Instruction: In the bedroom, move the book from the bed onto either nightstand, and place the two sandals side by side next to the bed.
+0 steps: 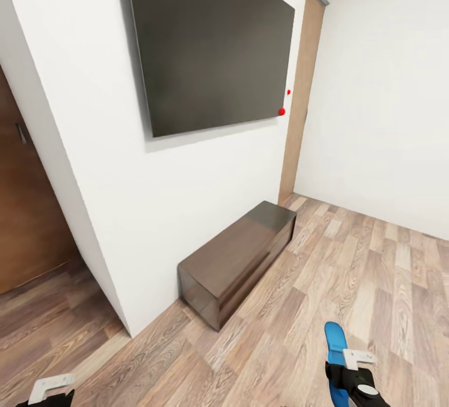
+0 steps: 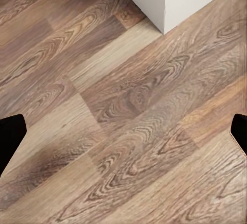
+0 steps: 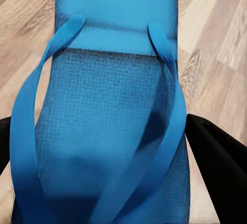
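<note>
**Here, a sandal in the right gripper, no bed in sight**

Ahead stand a white wall, a dark panel (image 1: 209, 39) and a low cabinet (image 1: 240, 260). The right gripper (image 1: 352, 377) is clamped on one blue sandal (image 3: 110, 126), its long axis pointing forward. The left gripper (image 2: 123, 134) is spread wide, empty, over bare floor (image 2: 128, 131).

cabinet (image 1: 240, 263) on floor (image 1: 349, 282) vs wall | screen (image 1: 209, 39) above | door (image 1: 302, 92) R
</note>
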{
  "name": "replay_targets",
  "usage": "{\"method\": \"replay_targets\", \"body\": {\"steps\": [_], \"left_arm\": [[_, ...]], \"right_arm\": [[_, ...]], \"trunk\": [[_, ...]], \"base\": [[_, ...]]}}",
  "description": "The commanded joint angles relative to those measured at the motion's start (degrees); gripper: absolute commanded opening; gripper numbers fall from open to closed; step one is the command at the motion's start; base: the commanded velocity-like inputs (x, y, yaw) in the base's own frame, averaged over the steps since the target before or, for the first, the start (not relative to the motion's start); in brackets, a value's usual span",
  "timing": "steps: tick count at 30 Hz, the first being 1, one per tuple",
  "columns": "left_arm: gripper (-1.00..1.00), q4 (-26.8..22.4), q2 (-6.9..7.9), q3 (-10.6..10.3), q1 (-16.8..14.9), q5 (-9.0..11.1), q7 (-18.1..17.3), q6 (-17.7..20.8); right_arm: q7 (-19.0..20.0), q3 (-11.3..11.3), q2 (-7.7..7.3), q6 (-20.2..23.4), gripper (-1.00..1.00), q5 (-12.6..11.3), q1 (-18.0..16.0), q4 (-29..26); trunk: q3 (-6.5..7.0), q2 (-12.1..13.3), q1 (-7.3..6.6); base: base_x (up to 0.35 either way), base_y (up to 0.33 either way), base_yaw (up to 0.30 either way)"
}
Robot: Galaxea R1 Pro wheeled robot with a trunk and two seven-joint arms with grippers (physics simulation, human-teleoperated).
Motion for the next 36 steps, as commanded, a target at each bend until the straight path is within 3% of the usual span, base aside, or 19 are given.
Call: {"method": "replay_targets", "body": {"steps": [1,5,13,16,20,24,36], "left_arm": [[1.0,0.02,0.01,0.28,-0.01,0.17,-0.39,-0.05],[1.0,0.91,-0.09,0.26,0.02,-0.01,-0.46,-0.14],[1.0,6.52,-0.65,0.23,0.04,0.04,-0.24,-4.2],[1.0,7.04,-1.39,0.24,0.02,0.27,-0.03,-4.79],[1.0,7.33,-3.83,0.21,0.03,0.21,0.08,-5.15],[1.0,7.39,-5.15,0.19,0.01,0.04,0.1,-5.22],[1.0,7.42,-5.75,0.11,0.04,0.09,0.11,-5.63]], "right_arm": [[0.01,-0.02,0.04,-0.3,-1.0,-0.48,-0.05,0.26],[0.0,0.0,0.13,-0.3,-1.0,-0.35,-0.05,0.66],[0.01,0.01,0.22,-0.3,-1.0,-0.09,-0.05,0.84],[0.01,0.04,0.31,-0.29,-1.0,-0.07,-0.05,0.85],[0.01,0.08,0.43,-0.28,-1.0,-0.14,-0.05,0.93],[0.01,0.09,0.4,-0.28,-1.0,-0.38,-0.05,1.2],[0.01,0.04,0.35,-0.33,-1.0,-0.49,-0.05,3.12]], "trunk": [[0.13,0.38,-0.23],[0.84,1.99,-1.11],[2.28,5.2,-2.87],[2.82,6.4,-3.52],[3.54,8.0,-4.4],[4.26,9.61,-5.28],[6.41,14.42,-7.92]], "base": [[0.0,0.0,-0.273],[0.0,0.0,-0.273],[0.0,0.0,-0.273],[0.0,0.0,-0.273],[0.0,0.0,-0.273],[0.0,0.0,-0.273],[0.0,0.0,-0.272]]}}
